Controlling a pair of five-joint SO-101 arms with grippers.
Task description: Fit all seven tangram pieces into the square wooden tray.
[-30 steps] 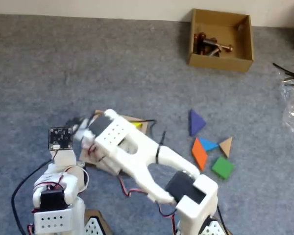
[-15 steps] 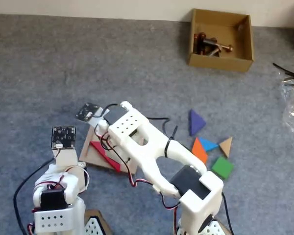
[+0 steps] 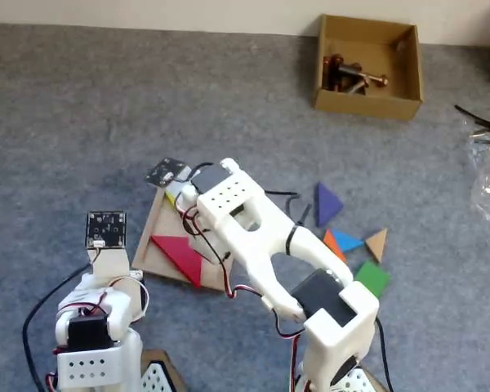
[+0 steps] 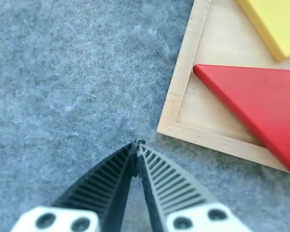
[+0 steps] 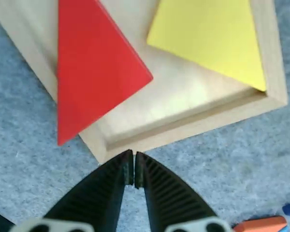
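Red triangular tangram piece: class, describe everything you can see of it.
The red triangular tangram piece is flat and smooth, with sharp corners and a painted look. It lies in the square wooden tray, but one pointed corner rides over the tray's rim and sticks out above the grey carpet. It lies apart from the yellow tangram piece, bare tray floor between them.

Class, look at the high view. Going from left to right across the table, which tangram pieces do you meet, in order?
red triangle → purple triangle → blue triangle → tan triangle
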